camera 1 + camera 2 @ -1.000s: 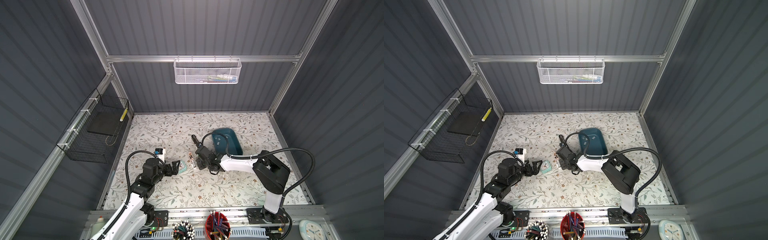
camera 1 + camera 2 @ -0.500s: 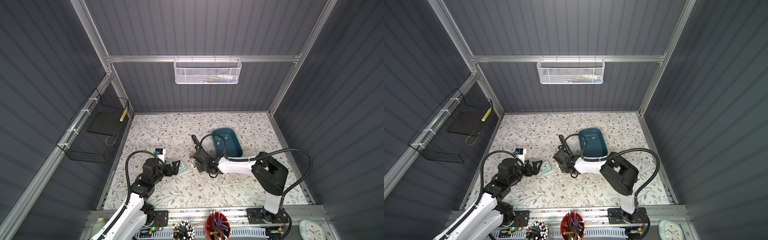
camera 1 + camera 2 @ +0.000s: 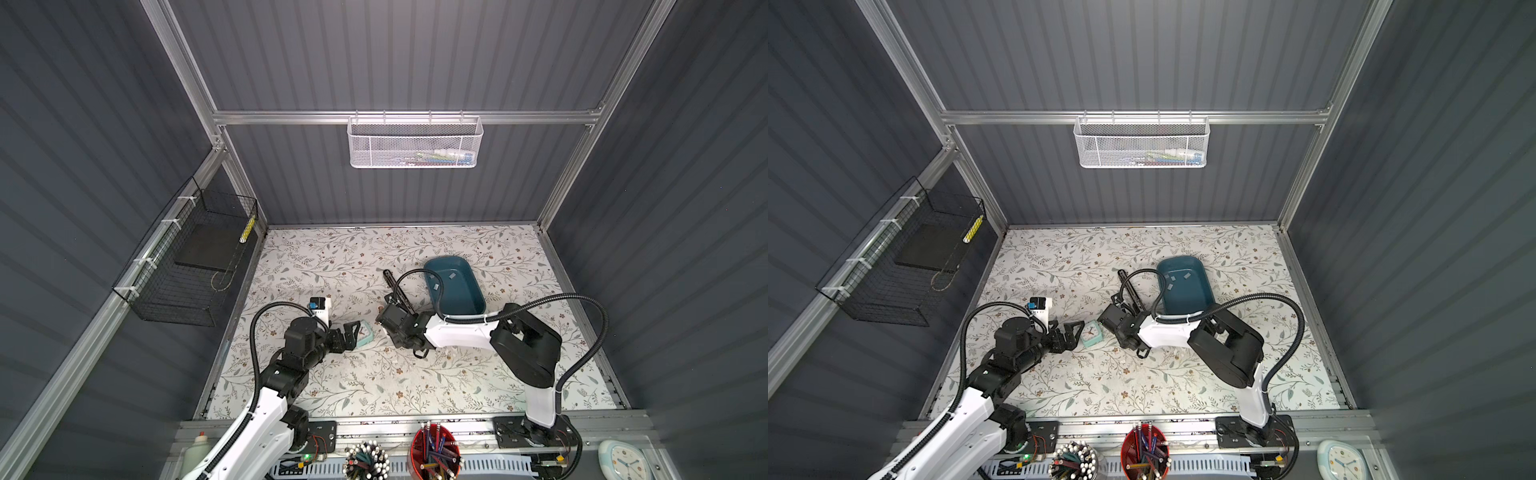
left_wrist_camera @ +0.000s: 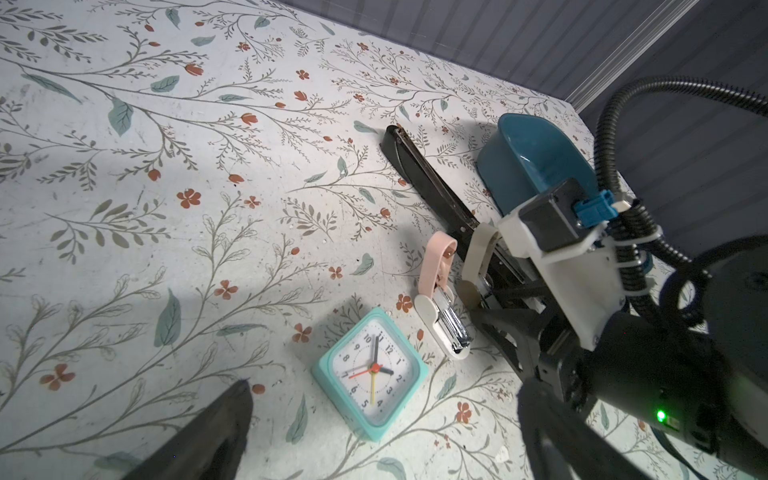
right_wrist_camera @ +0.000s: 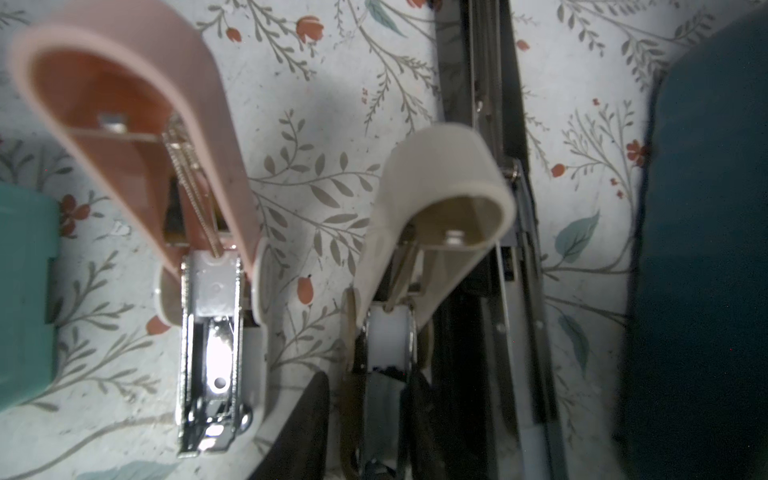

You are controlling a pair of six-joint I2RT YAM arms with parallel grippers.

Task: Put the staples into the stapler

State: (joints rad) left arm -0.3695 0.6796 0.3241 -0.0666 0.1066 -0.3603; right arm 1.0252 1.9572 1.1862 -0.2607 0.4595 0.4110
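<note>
I'm looking down on a floral-print worktop (image 3: 332, 257) boxed in by dark grey ribbed walls and aluminium rails. A white mesh basket (image 3: 415, 143) hangs on the back rail at upper centre, and a black wire basket (image 3: 187, 266) on the left wall. Right of centre sits the teal oval plastic tray (image 3: 461, 295), and the staples (image 3: 452, 274), small grey strips, lie loose on its floor. I see none at either pincer. A long black stapler (image 3: 392, 284), opened out flat, runs along the tray's left side.

Left arm: folded low at lower left, left pincer (image 3: 352, 332) spread wide and empty, just beside the mint square alarm clock (image 3: 367, 332).

Right arm: reaching across from its base at lower right, elbow bent, wrist pitched down at the centre of the frame. Its wrist camera shows the right pincer (image 5: 370, 386) narrow, one finger either side of the base of the small cream stapler (image 5: 436, 187), whose lid is tipped up. Gripping or only flanking, I can't tell. The small pink stapler (image 5: 124, 104) lies beside it, lid up, metal channel bare.

Against a second ago: the right wrist and elbow have crept left in both top views, and I no longer make out the pink stapler from above. Left arm, clock and tray haven't moved.
</note>
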